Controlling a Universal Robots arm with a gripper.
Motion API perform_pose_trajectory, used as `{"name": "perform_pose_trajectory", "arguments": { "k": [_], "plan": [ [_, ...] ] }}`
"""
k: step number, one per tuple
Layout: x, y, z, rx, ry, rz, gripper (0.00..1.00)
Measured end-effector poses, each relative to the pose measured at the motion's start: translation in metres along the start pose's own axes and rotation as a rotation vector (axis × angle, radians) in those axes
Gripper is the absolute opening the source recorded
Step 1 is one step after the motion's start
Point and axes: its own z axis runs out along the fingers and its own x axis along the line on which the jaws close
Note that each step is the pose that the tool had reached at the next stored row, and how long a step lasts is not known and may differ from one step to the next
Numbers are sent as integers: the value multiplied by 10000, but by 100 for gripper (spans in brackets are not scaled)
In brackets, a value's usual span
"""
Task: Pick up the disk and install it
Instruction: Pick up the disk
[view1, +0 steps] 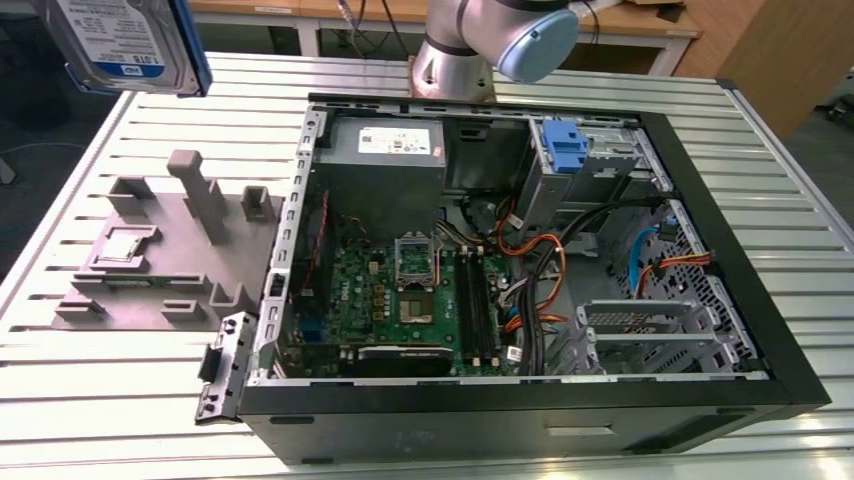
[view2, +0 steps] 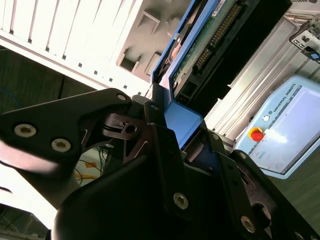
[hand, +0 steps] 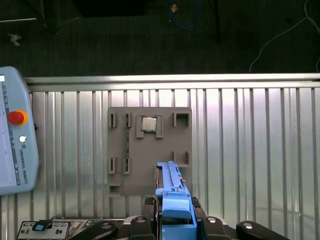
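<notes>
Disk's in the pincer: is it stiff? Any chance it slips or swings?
Probably stiff: the disk is a metal-cased slab showing no sag. It is likely dense for its size. The pincer grips its smooth blue plastic rail, so slipping or pivoting seems possible.

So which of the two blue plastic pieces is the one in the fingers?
The blue carrier on the disk, raised at the exterior view's top left and clamped by the fingers. The other, a blue bracket, sits fixed in the drive cage.
</notes>
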Motion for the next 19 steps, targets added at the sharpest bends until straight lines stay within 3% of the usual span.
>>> {"name": "perform_pose_trajectory", "arguments": {
  "k": [7,14,19],
  "plan": [
    [55,-63,9,3,0,0,37],
    [56,-227,11,4,0,0,37],
    [56,-229,11,4,0,1,37]
  ]
}}
